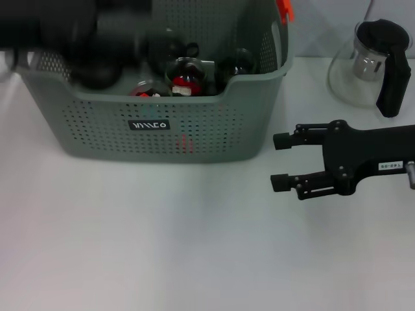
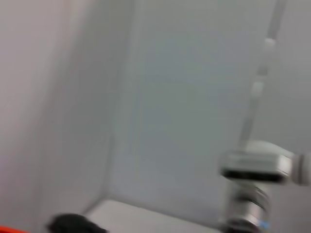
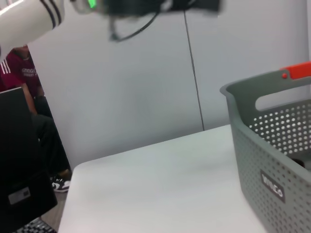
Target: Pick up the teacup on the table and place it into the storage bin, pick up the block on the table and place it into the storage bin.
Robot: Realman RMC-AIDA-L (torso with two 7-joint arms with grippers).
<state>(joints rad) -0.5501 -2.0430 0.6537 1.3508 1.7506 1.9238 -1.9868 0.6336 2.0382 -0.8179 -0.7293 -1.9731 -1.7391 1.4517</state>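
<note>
Storage bin: large grey plastic basket with perforated walls [image 1: 97,133], standing on the white table [image 1: 162,246] at the far left-centre in the head view; small black label with white letters [image 1: 149,124] on the near wall; orange-red handle tab [image 1: 284,10] at the far right corner. Seen also in the right wrist view as a grey perforated wall [image 3: 272,160] with an orange-red tab on the rim.

Contents of bin: several dark, glossy items lying close together on the bottom; one round glass-like item with red inside and a pale tag [image 1: 186,81] near the middle; another red-and-dark piece [image 1: 146,91] just beside it on the left; a dark rounded item [image 1: 241,61] towards the right wall. Which of them is the teacup or the block, cannot tell.

Left gripper: blurred dark mass [image 1: 97,45] above the left part of the bin, over its opening; fingers not readable, cannot tell if spread or closed, nor if anything is held.

Right gripper: black, two-fingered [image 1: 280,162], well above the table to the right of the bin, pointing towards it but apart from it; fingers spread wide, nothing between them.

Glass teapot with black lid and black handle [image 1: 373,61]: upright on the table at the far right, behind the right arm, well apart from the bin.
</note>
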